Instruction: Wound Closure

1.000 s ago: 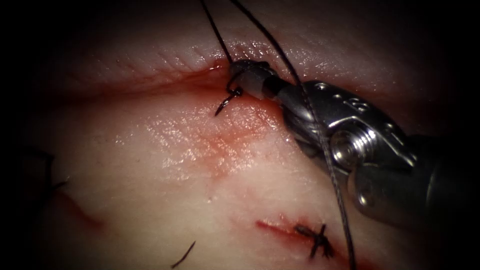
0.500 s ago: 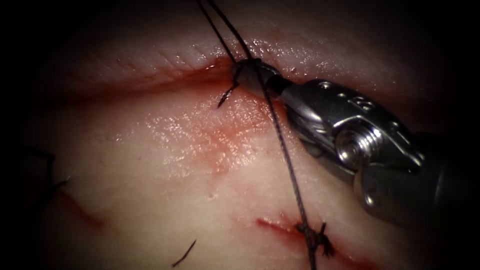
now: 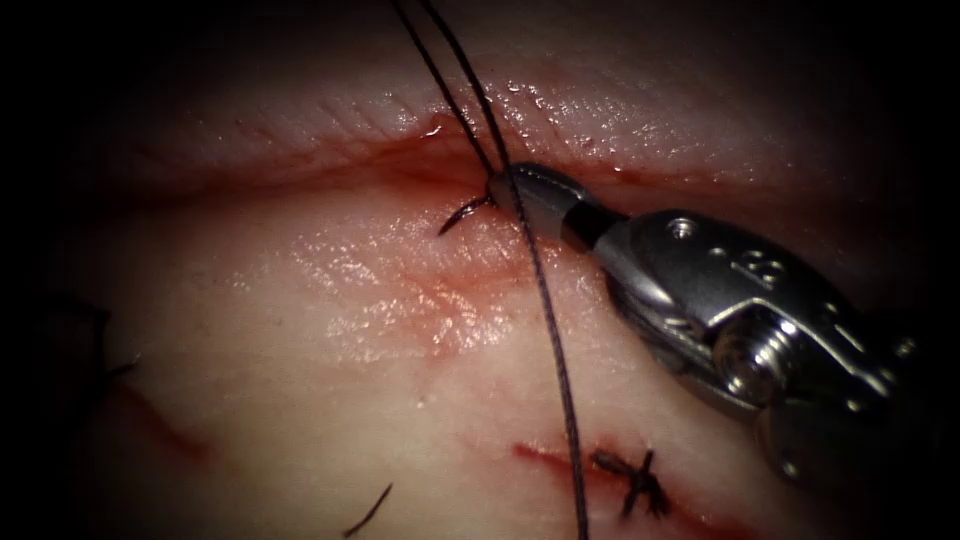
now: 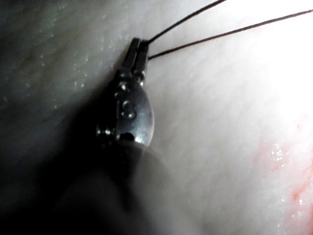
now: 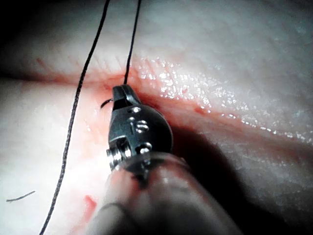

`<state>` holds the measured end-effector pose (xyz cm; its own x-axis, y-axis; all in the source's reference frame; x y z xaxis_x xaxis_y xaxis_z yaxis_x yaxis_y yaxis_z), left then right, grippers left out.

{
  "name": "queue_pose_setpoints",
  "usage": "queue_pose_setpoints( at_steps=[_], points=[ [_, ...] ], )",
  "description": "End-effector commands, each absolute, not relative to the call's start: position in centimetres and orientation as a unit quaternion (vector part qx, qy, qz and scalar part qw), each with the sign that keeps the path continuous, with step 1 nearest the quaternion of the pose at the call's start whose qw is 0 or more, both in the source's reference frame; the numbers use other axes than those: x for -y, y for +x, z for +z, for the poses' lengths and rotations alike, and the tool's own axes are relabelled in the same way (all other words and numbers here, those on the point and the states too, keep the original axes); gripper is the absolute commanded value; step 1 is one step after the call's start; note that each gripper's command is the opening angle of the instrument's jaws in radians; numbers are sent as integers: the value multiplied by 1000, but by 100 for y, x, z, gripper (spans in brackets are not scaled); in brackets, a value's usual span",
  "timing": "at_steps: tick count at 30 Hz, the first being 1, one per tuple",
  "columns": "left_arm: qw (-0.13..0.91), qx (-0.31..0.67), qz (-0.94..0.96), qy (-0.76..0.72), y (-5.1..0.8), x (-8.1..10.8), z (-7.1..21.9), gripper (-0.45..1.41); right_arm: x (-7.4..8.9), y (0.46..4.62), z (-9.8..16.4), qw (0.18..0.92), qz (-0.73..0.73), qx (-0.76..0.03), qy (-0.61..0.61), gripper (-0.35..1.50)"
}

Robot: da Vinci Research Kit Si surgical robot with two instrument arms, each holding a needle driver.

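Lower right of frame: a finished knot (image 3: 636, 480) of dark thread, short ends sticking out, sits on a short red slit (image 3: 545, 455) in the tissue (image 3: 300, 400). Lower centre-left: a loose thread scrap (image 3: 368, 510) lies flat, apart from the knot; it also shows in the right wrist view (image 5: 20, 197). Centre: a pink-red fluid stain (image 3: 450, 295) spreads over the glistening surface. Far left edge: a dim dark stitch (image 3: 95, 345).

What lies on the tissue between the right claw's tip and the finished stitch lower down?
In the endoscope view, one thread strand crosses bare, red-stained tissue between the right claw and the finished stitch.
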<state>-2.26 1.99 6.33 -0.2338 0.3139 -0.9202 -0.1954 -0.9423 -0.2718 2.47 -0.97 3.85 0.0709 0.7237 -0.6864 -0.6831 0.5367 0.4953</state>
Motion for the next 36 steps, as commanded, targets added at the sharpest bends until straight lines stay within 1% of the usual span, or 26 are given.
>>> queue_pose_setpoints(
  at_steps=[1, 4, 9, 13, 17, 19, 23, 29, 36],
  points=[
    [163, 50, 782, -600, -233, -204, 635, -45, 95, 255, 390, 734, 473, -488, 19, -35],
    [170, 50, 777, -603, -234, -209, 629, -45, 96, 256, 389, 741, 447, -501, 10, -35],
    [182, 50, 768, -613, -231, -218, 620, -45, 102, 261, 385, 761, 360, -539, -19, -35],
    [182, 47, 769, -611, -231, -215, 621, -45, 108, 269, 385, 784, 272, -555, -63, -35],
    [181, 45, 770, -611, -231, -211, 622, -45, 110, 274, 388, 787, 216, -573, -76, -35],
    [181, 45, 769, -611, -231, -212, 622, -45, 109, 276, 390, 792, 197, -572, -76, -35],
    [183, 47, 769, -610, -230, -216, 621, -45, 111, 283, 392, 827, 122, -541, -92, -35],
    [190, 48, 770, -607, -230, -222, 619, -45, 123, 293, 388, 840, 32, -525, -131, -35],
    [189, 44, 770, -607, -229, -225, 617, -45, 141, 308, 388, 847, -8, -514, -132, -35]
  ],
)
